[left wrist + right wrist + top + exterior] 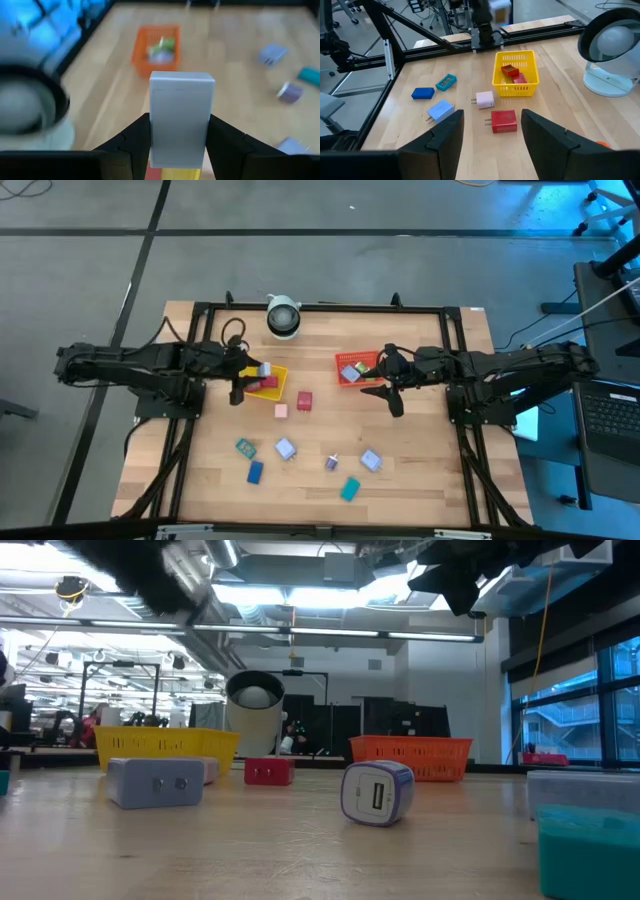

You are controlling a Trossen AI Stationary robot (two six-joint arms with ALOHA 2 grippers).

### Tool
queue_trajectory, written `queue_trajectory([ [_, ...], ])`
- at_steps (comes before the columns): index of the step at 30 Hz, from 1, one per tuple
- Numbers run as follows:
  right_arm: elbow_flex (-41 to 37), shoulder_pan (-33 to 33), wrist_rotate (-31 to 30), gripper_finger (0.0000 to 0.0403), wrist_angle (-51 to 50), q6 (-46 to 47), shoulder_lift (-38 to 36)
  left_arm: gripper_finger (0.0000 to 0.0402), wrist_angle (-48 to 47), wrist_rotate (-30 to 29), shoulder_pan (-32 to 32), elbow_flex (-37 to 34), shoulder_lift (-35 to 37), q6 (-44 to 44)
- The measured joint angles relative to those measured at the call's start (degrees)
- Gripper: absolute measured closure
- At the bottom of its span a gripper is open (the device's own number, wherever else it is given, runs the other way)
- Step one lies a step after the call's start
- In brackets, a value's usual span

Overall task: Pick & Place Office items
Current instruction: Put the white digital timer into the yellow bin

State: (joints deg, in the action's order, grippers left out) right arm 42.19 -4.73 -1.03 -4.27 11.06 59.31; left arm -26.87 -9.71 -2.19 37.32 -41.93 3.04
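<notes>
- High view: the left end effector (240, 376) hangs at the near edge of the yellow tray (280, 372), clamped on a whitish block (265, 368) held above the red pieces already in it.
- Left wrist view shows that whitish block (181, 116) pinched squarely between both dark fingers (131, 142), with yellow just below it; across the counter (310, 480) sits the red tray (156, 46).
- Judged from this, the step in hand is the placing of a carried piece; the next move calls for a short descent over the yellow tray and a release clear of its wall.
- Right end effector (389, 385) waits just beside the red tray (358, 366), fingers partly open and holding nothing, as its wrist view shows.
- Still loose on the counter: a red block (304, 400) and a pink block (281, 411) just beside the yellow tray, and nearer the front a teal piece (244, 447), a blue piece (255, 472), a pale blue charger (285, 448), a purple cube (332, 463), a second pale piece (371, 461) and a teal block (350, 490).
- A white lamp (284, 317) stands at the counter's far edge, between the trays.
</notes>
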Motion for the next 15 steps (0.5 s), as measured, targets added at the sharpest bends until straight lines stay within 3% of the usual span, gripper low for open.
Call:
queue_trajectory([
  [6,0.0,0.0,0.2,0.0205,0.0,0.0,0.0,0.0243,3.3,4.5,-2.3,-3.2,0.0,1.6],
  [15,0.0,0.0,0.4,0.0205,0.0,0.0,0.0,0.0244,-1.6,2.3,-4.8,-3.2,-1.4,0.8],
])
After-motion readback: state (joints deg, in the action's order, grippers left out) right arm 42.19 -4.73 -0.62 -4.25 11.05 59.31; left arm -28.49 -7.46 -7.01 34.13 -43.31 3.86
